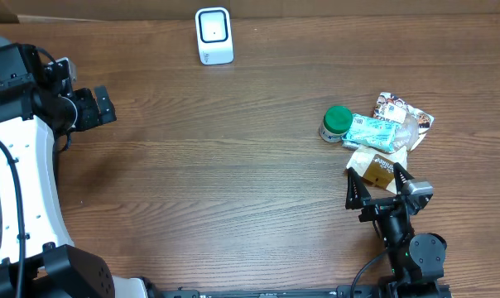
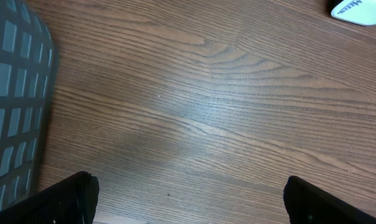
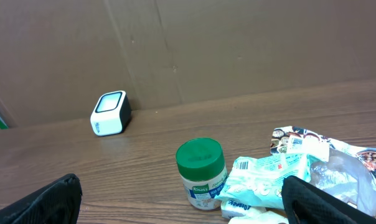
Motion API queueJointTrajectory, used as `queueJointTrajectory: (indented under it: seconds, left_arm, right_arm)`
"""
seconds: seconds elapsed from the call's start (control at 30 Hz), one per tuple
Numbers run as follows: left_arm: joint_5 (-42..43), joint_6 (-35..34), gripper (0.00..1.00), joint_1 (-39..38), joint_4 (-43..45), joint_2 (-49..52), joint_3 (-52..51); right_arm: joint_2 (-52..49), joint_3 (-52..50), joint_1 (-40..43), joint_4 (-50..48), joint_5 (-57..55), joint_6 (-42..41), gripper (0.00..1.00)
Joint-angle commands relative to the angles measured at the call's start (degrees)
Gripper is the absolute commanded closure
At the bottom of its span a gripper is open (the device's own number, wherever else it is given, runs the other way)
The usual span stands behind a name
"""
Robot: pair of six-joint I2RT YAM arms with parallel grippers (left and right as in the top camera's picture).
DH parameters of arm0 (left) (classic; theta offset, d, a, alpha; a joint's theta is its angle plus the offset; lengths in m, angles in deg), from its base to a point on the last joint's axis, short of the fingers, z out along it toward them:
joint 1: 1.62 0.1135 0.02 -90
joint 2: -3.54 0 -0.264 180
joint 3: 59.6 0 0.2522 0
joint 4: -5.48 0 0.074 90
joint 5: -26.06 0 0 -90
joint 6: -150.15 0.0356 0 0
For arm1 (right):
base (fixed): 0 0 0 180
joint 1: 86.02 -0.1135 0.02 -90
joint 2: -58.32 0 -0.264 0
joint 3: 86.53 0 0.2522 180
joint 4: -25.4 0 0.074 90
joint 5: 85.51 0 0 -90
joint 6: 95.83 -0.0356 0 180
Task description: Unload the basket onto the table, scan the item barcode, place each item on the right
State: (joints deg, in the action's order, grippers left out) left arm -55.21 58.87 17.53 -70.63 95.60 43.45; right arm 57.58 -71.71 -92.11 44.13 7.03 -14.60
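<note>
Wooden surface bearing white scanner, green-lidded jar, packet pile; left jaws, right jaws standing spread, pinching nothing.

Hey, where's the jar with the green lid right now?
In the overhead view, the green-lidded jar stands upright right of centre, at the left end of the packet pile, just beyond the right gripper.

I find little legible print.

- Jar, right of the bench's centre: green logo on the label. I read it as Knorr, but not with certainty.
- Pale blue packet touching the jar: dark upside-down lettering along its near edge, unreadable.
- Scanner at the far edge: blue lettering on white, cut off.
- Pouch: white sticker, print too fine.
</note>
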Motion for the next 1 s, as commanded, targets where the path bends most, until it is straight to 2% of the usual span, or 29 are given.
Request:
queueJointTrajectory:
  seconds: [0.0,0.53,0.97]
  left_arm:
    - [0.0,0.9,0.01,-0.1,0.0,0.1,0.4]
    - [0.0,0.9,0.0,-0.2,0.0,-0.3,0.3]
    - [0.0,0.9,0.0,-9.7,0.0,-14.0,0.3]
  right_arm:
    - [0.6,-0.6,-0.3,-0.3,-0.3,0.2,0.0]
    - [0.6,-0.6,-0.3,-0.3,-0.3,0.2,0.0]
    - [0.6,-0.6,-0.3,-0.3,-0.4,0.2,0.0]
